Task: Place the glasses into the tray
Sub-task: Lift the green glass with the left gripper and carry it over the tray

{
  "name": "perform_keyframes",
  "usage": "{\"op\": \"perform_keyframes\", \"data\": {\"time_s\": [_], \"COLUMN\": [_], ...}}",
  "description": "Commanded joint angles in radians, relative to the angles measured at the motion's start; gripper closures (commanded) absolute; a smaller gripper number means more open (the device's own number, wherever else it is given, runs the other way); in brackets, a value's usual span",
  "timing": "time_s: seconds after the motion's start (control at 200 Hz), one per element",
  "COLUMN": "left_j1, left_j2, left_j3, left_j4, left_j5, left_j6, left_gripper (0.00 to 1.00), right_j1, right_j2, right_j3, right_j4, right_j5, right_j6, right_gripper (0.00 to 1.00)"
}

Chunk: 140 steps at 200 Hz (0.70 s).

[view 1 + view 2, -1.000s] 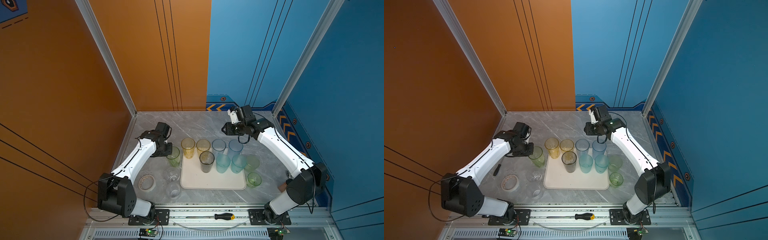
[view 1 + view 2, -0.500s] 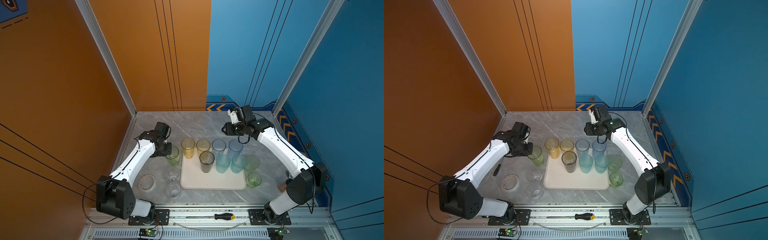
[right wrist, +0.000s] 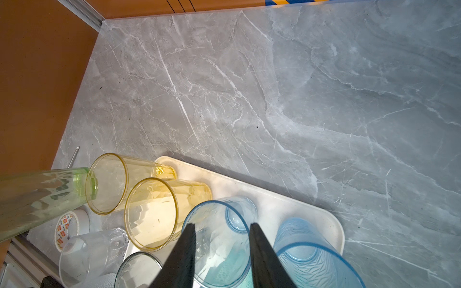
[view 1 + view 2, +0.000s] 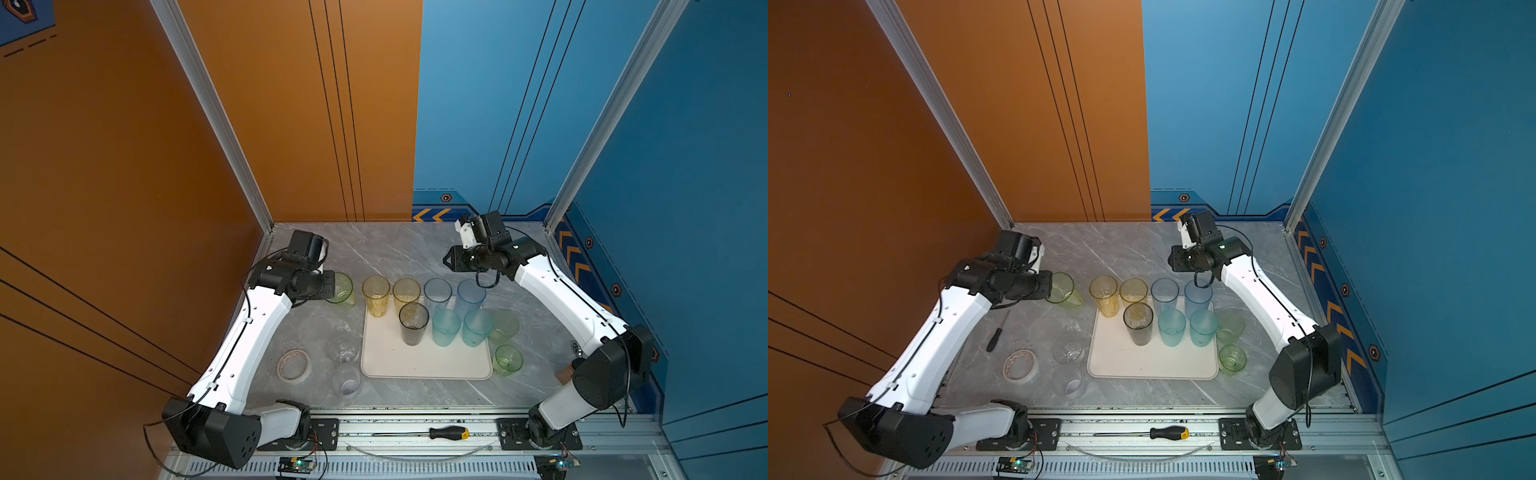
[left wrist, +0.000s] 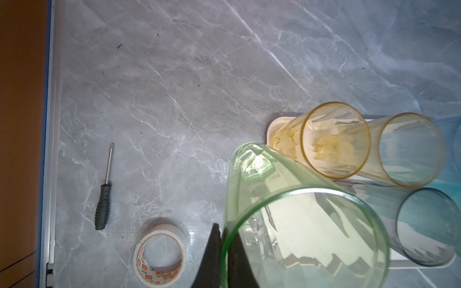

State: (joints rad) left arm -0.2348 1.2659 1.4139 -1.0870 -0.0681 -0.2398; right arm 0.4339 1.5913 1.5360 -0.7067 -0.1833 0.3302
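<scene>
My left gripper [image 5: 223, 237] is shut on the rim of a tall green glass [image 5: 287, 199], one finger inside and one outside. In both top views the green glass [image 4: 343, 291] hangs tilted left of the cream tray [image 4: 424, 365], close to a yellow glass [image 4: 376, 296]. Several glasses stand in the tray's far half: two yellow, a smoky grey one [image 4: 413, 324], blue and teal ones. My right gripper [image 3: 222, 229] is open and empty, hovering above a pale blue glass [image 3: 219, 239] at the tray's far edge.
Two clear short glasses [image 4: 345, 352] and a tape roll [image 4: 294, 365] sit left of the tray. Two green glasses [image 4: 508, 359] stand at its right side. A black screwdriver [image 4: 996, 332] lies near the left wall. Another screwdriver [image 4: 449, 433] rests on the front rail.
The left arm has pulled up and back with the green glass, which now sits higher and farther back in the top views. The right arm has not moved.
</scene>
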Motion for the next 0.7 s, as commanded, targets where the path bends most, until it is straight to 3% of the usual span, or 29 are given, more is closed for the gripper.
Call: {"op": "perform_keyframes", "data": {"time_s": [0.0,0.396,0.696], "left_j1": [-0.029,-0.236,-0.400], "left_j2": [-0.028,-0.059,0.047], "left_j3": [0.056,0.107,0.029], "left_j4": [-0.117,-0.227,-0.140], "left_j5": [0.033,0.012,-0.022], "left_j6": [0.019,-0.033,-0.088], "left_gripper": [0.97,0.97,0.97], "right_j1": [0.013,0.037,0.039], "right_j2": [-0.036,-0.068,-0.098], "right_j3": [-0.015,-0.024,-0.051], "right_j4": [-0.026,-0.026,-0.026], "right_j5": [0.006,0.027,0.036], "right_j6": [-0.005,0.000,0.003], "right_gripper": [0.65,0.65,0.65]}}
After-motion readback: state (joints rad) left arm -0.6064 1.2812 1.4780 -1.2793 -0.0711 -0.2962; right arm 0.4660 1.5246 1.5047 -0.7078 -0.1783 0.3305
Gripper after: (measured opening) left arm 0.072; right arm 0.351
